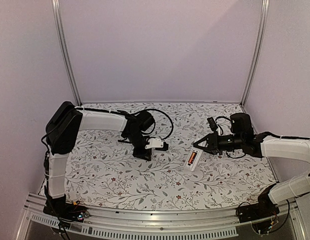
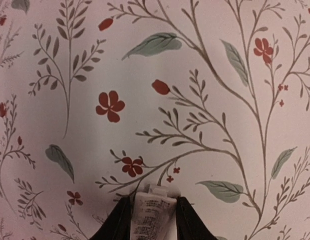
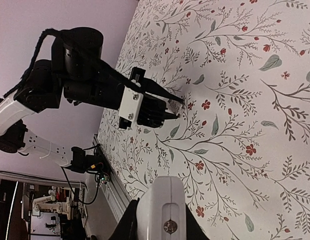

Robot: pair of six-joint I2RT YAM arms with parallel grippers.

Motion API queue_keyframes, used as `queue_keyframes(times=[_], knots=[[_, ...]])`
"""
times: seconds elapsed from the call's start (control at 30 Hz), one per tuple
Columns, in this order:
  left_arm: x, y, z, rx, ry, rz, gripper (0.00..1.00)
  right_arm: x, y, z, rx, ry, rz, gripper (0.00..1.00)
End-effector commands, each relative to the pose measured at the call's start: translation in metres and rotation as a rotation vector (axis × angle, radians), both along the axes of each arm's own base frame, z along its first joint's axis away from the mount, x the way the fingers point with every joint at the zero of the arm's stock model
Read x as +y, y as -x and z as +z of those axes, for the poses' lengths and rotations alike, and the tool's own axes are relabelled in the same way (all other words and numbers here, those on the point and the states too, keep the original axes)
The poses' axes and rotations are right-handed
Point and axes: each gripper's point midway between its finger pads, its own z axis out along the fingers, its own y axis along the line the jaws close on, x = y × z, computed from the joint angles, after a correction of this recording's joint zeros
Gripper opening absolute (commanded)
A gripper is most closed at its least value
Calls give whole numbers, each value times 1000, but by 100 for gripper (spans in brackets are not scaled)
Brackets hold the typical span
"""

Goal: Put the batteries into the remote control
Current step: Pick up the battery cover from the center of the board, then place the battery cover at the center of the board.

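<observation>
left end effector (image 2: pixel 153 201) — battery (image 2: pixel 153 216) print illegible

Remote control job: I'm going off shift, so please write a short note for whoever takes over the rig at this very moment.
Left hand: fingers against both sides of a small white printed piece lying on the floral cloth, a battery.
Right hand: shut on the far end of the remote control, bay side up.
Done: the orange-red battery shows in the bay.
Left: the white battery, which is between the left hand's fingers, not in the bay. Load it into the bay.
</observation>
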Motion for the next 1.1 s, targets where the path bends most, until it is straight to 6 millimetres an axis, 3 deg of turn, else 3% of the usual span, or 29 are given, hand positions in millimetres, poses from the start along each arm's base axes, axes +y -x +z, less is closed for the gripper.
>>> queue_keyframes(times=[0.0, 0.13, 0.3, 0.43, 0.53, 0.7, 0.83, 1.07], knots=[[3, 18, -22, 62, -64, -14, 28, -5, 1, 1, -7, -10, 3, 0], [-5, 13, -8, 42, -17, 58, 23, -6, 2, 2, -10, -11, 4, 0], [-23, -3, 43, -75, 134, 199, 13, -5, 0, 1, -7, -10, 1, 0], [-36, -20, 102, -137, 312, 442, 5, -4, -4, 3, -11, -18, -14, 0], [-44, -23, 156, -188, 509, 637, 11, -2, -9, 11, -25, -35, -33, 0], [-60, 7, 230, -181, 834, 783, 16, 6, -15, 24, -51, -55, -55, 0], [-75, 27, 252, -113, 927, 851, 15, 17, -18, 33, -63, -81, -54, 0], [-103, 51, 258, -105, 973, 874, 14, 32, -19, 49, -68, -126, -52, 0]])
